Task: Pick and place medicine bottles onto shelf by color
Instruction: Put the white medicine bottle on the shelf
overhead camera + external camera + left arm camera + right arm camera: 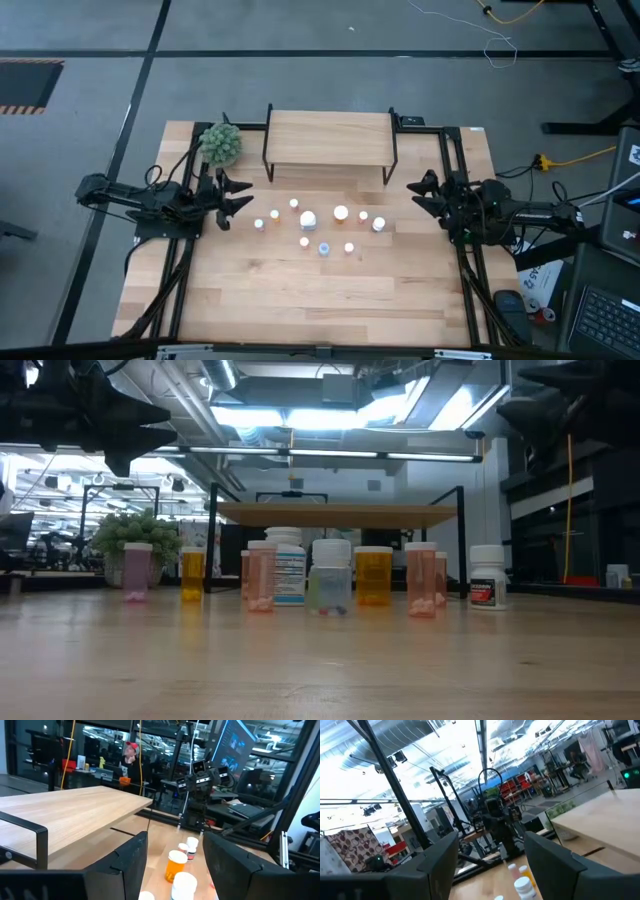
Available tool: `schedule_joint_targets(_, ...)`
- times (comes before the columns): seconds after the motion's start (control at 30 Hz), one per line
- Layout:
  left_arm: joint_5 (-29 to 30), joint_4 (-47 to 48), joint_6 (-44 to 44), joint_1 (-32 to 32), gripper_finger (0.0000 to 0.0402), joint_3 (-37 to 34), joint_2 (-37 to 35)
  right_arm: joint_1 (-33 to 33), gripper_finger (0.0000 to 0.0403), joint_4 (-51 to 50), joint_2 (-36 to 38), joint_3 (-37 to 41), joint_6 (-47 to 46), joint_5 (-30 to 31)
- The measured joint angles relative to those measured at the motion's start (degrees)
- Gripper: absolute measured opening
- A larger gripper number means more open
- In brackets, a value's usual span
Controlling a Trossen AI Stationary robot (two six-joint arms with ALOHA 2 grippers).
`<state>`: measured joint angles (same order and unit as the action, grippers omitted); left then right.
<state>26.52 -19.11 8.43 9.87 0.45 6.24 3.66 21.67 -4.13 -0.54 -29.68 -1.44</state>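
Several small medicine bottles point(322, 228) with white caps stand upright on the wooden table in front of the shelf. In the low view they form a row: a pink one point(137, 572), orange ones point(373, 575), a white labelled one point(488, 578). The shelf point(329, 140), a light-wood board on a black frame, stands at the table's far middle and carries nothing. My left gripper point(240, 196) is open, raised left of the bottles. My right gripper point(417, 193) is open, raised right of them. Both are empty.
A green spiky plant ball point(221, 144) sits at the shelf's left end, close to my left arm. Black frame rails point(452, 170) run along the table's left and right sides. Bare wood point(320, 295) lies between the bottles and the near edge. A person shows beyond the table point(130, 755).
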Motion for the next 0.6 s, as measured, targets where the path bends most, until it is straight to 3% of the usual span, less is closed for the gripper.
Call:
schedule_joint_targets(0.27,0.0,-3.04,1.39,0.0,0.0186,0.01,0.0,-4.19,0.0229,1.98,-7.77,0.0,-1.59,8.14)
schedule_joint_targets(0.43,0.0,-4.29,-1.38,0.02,0.0186,0.02,0.0,-8.96,0.0229,11.22,-15.05,0.02,-0.75,15.07)
schedule_joint_targets(0.6,-0.58,-3.22,-0.3,0.02,0.0186,0.02,0.0,-13.3,0.0229,20.63,-23.6,-1.9,1.32,17.08)
